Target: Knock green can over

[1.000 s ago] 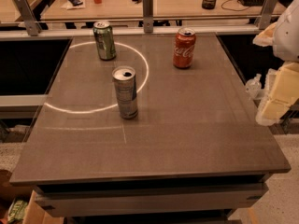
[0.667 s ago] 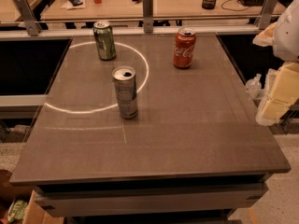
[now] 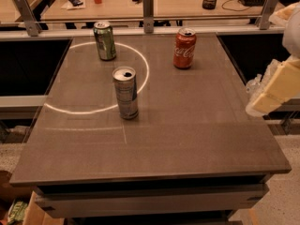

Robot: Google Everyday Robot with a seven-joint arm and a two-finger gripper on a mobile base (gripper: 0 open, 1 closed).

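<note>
While only the one camera view was to be had, it set the layout out plainly enough. The green can (image 3: 104,40) stood upright near the far left corner of the bench (image 3: 197,130), its long axis vertical, on the far arc of a pale ring of light (image 3: 84,110) cast on the surface.

The hand (image 3: 272,90) hung off the right edge of the bench, about level with its middle and beside the top rather than over it. Whether it was open or closed could not be told. From the hand, the green can lay well apart, leftward across the whole bench and farther from the camera.

Two other cans stood upright. A red Coca-Cola can (image 3: 184,48) was at the far right, nearer the hand and close to the straight line toward the target. A tall silver can (image 3: 125,93) stood left of centre and nearer the camera.

By this layout, the reach would likely have to pass between those two cans, then strike the green can high on its side to tip it.
</note>
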